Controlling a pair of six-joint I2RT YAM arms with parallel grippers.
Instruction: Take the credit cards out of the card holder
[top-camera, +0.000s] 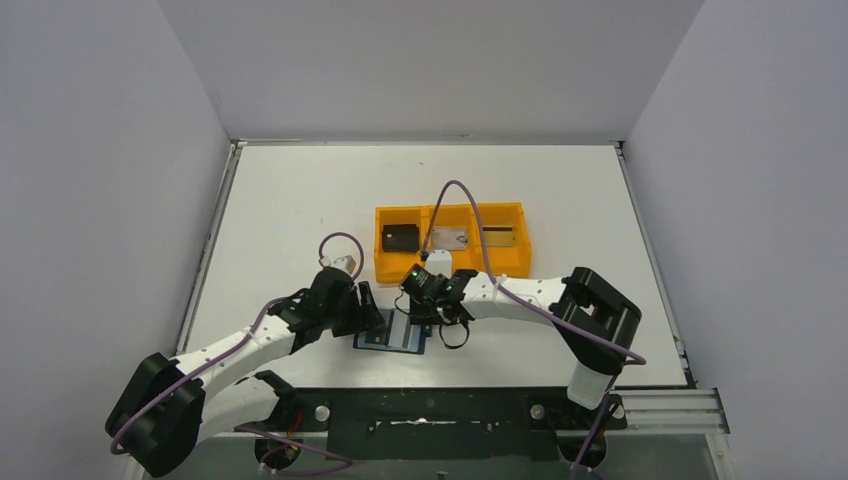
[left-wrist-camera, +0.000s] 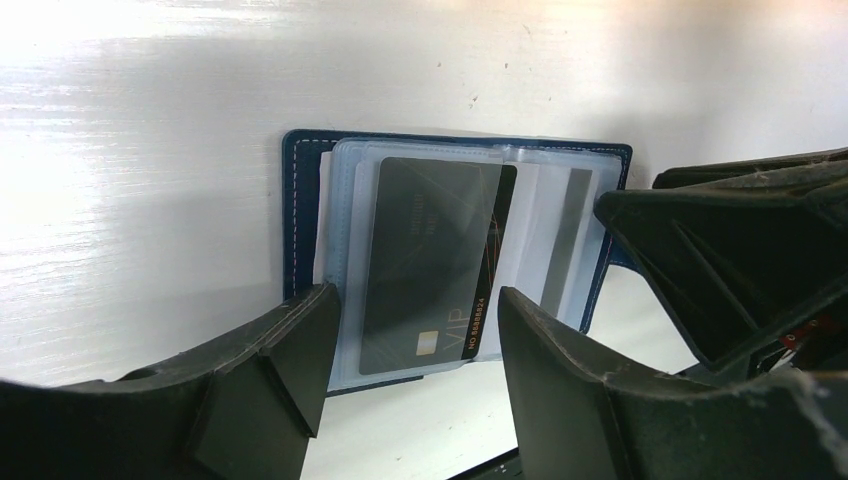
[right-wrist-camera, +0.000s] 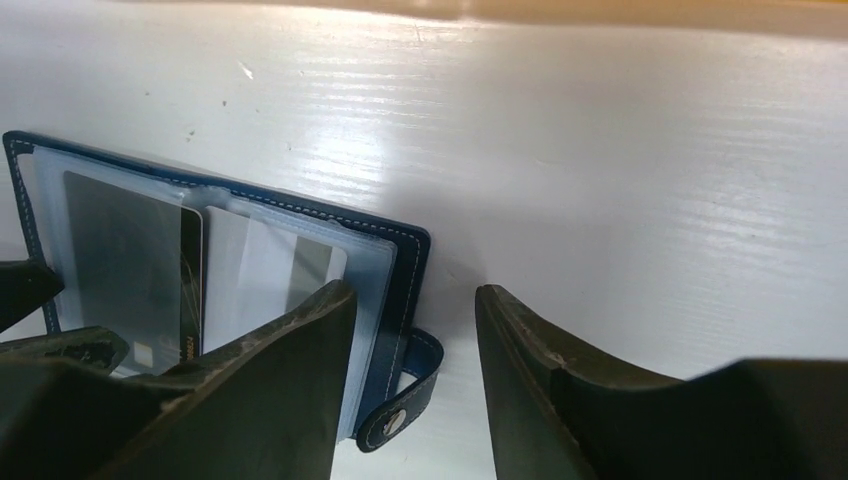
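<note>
The card holder (top-camera: 392, 337) lies open and flat on the worktop (top-camera: 300, 220) at lower centre of the top view. Its long axis runs left to right across that frame, and it sits between the two end effectors. Above it stands the orange tray (top-camera: 381, 262). A dark object (top-camera: 400, 237) is in the tray's left compartment, a silver-grey card (top-camera: 447, 239) in the middle one and a gold-tan card (top-camera: 500, 236) in the right one.

The wrist views best show what is inside the holder. In the left wrist view, clear sleeves (left-wrist-camera: 345, 230) cover the navy cover. A dark card (left-wrist-camera: 430, 260) marked VIP sits in one sleeve, its long axis running top to bottom of the frame with a slight lean. A pale card (left-wrist-camera: 560, 240) with a grey stripe lies to its right.

The left end effector (left-wrist-camera: 412, 335) is moderately wide, and the dark card's lower end lies between its fingers (left-wrist-camera: 290, 370). Whether the pads touch the sleeve cannot be told.

The right wrist view best shows the closing tab (right-wrist-camera: 400, 415), which sticks out from the holder's edge at lower centre. The right end effector (right-wrist-camera: 415, 300) is also partly spread. One finger (right-wrist-camera: 290, 390) is over the sleeves and the other is over bare worktop, with the holder's stitched edge and the tab in the gap. It grips nothing visible.
</note>
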